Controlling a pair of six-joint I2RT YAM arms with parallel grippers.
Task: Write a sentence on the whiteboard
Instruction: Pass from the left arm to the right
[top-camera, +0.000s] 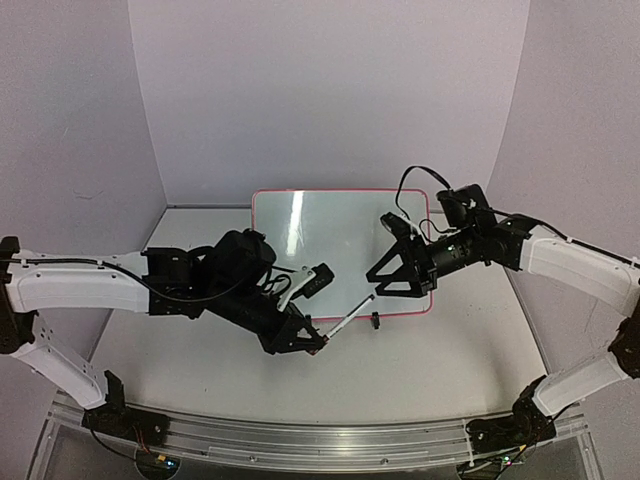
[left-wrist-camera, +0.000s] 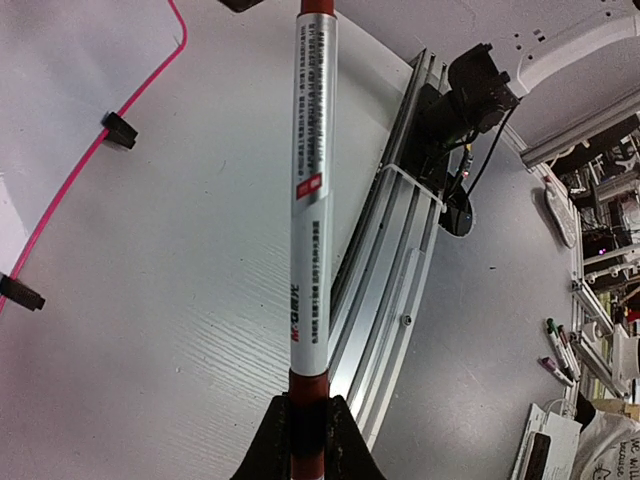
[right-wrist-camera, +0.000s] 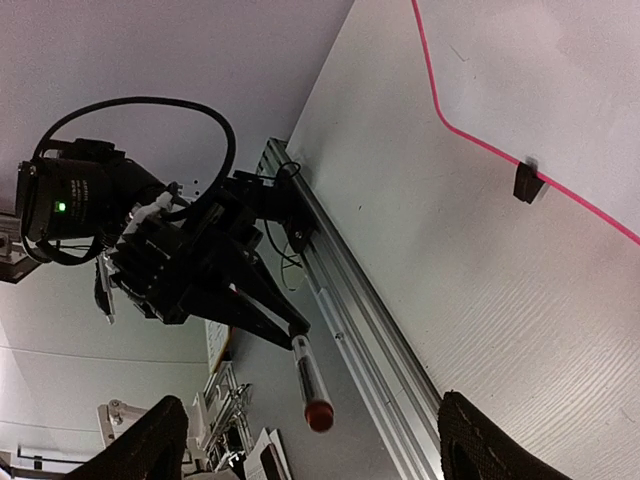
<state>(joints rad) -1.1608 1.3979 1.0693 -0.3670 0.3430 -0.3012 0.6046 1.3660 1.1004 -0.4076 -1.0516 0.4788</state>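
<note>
The whiteboard (top-camera: 340, 245) with its thin pink frame lies flat at the back middle of the table; its corner also shows in the left wrist view (left-wrist-camera: 70, 80) and the right wrist view (right-wrist-camera: 540, 70). My left gripper (top-camera: 318, 346) (left-wrist-camera: 308, 430) is shut on one red end of a silver-white marker (top-camera: 348, 321) (left-wrist-camera: 310, 200), held above the table just in front of the board. The marker's other red end (right-wrist-camera: 318, 412) points toward my right gripper (top-camera: 382, 262) (right-wrist-camera: 315, 450), which hangs open over the board's right front part and touches nothing.
Two black clip feet (left-wrist-camera: 118, 130) (left-wrist-camera: 20, 293) sit on the board's front edge. An aluminium rail (top-camera: 300, 435) runs along the table's near edge. Purple walls close in the back and both sides. Loose pens and papers (left-wrist-camera: 560, 360) lie beyond the table.
</note>
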